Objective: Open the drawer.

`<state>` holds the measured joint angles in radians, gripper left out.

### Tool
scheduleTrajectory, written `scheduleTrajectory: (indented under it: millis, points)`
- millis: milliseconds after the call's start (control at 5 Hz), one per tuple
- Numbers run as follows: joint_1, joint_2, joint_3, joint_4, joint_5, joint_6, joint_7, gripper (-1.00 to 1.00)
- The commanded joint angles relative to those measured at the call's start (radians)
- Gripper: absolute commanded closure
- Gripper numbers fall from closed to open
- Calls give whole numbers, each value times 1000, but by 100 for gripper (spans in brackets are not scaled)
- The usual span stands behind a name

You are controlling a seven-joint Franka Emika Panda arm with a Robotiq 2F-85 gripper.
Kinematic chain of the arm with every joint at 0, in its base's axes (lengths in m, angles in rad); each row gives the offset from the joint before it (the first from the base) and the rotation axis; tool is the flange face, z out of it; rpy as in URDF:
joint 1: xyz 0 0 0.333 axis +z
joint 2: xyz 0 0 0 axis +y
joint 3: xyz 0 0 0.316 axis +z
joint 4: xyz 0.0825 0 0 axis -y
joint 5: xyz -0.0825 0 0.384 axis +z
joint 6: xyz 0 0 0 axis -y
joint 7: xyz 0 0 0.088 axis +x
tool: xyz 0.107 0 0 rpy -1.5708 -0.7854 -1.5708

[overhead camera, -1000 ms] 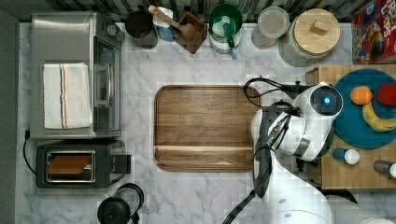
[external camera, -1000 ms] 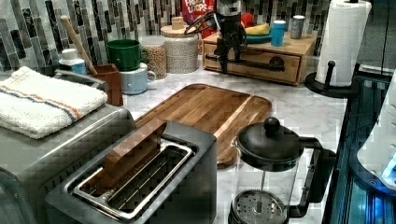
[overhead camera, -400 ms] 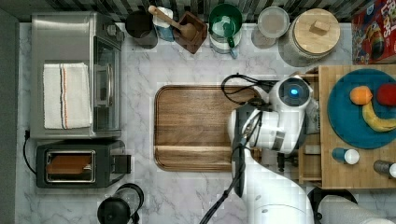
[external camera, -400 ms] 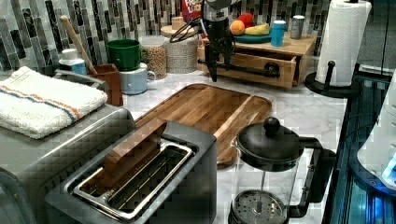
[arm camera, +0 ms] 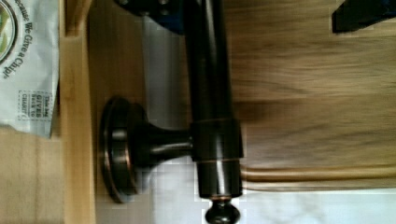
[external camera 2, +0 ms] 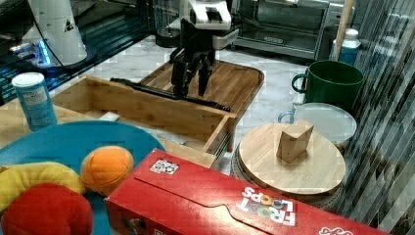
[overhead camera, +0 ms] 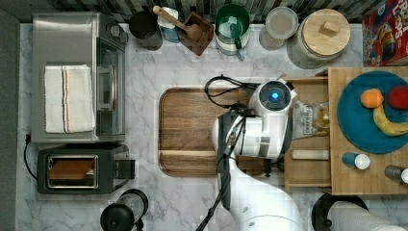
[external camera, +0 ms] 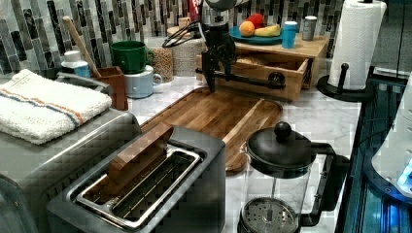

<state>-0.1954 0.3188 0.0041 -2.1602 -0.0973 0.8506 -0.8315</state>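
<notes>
I have the handle (external camera 2: 147,88) of the drawer (external camera 2: 161,111) between my fingers (external camera 2: 178,78). They stand wide apart rather than clamped. In the wrist view one sits in the gap between the bar and the drawer front, and the other hangs well clear of the bar on the tray side. So my gripper (external camera 2: 191,90) is hooking the bar, not pinching it.

The drawer sits under the stand (overhead camera: 365,173) along the counter's (overhead camera: 192,202) edge at the top view's right. Its front is drawn out toward the tray (overhead camera: 187,130), and its floor and a packet (overhead camera: 308,120) inside are open to view. I judge it most of the way out, so the step in hand is the last of the pull.

To do it well, the pull should run straight along the drawer's travel, square to the front. I am gripping toward one end of the bar, near a post, not at its middle, so any sideways drift could twist the box in its slot and make it bind.

The inner finger should bear flat on the back of the bar and stay low enough that the bar cannot ride off its tip. The handle already hangs just over the tray's near rim, so I would hold my height level and not dip into the wood.

I would go slowly, since a hard tug near the end could drag the whole stand, with the plate on it.
</notes>
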Motion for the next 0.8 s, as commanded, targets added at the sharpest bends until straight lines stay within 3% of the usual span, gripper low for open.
scheduleTrajectory:
  millis: [200,800]
  points:
    - [103,-60,120,-36,113,-27,120,-100]
    - [92,-60,130,-36,109,-27,123,-100]
